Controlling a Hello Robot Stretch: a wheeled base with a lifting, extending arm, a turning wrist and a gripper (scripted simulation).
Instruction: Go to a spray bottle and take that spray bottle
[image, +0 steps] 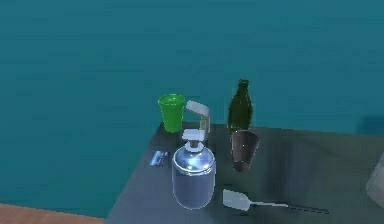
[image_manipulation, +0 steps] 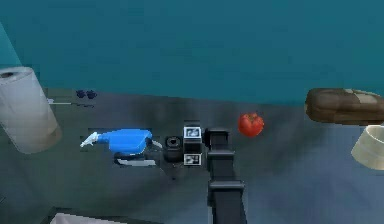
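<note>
Teal walls (image: 80, 60) back a dark grey tabletop (image_manipulation: 300, 175) in both views, with a strip of orange-brown floor (image: 40, 214) at the forward view's lower left.

One blue plastic spray bottle with a white trigger head (image_manipulation: 128, 142) sits left of centre in the arm side view. Its long axis runs across the picture, roughly level, with the nozzle toward that view's left. Just right of it is the dark two-fingered gripper (image_manipulation: 158, 153) at the end of the dark square arm (image_manipulation: 228, 190) — the bottle is right at the fingers, and I cannot tell whether it is held.

Around it are one white paper roll (image_manipulation: 25, 108), one red round fruit (image_manipulation: 251, 124) — perhaps a tomato — one brown loaf (image_manipulation: 345, 104) and one cream bowl (image_manipulation: 372, 148).

The forward view has two cups, a green plastic cup (image: 172, 108) and a dark brownish cup (image: 244, 148). It also has two bottles, a dark green glass bottle (image: 239, 108) and a rounded silvery pump bottle (image: 193, 172), and one flat spatula (image: 240, 200).
</note>
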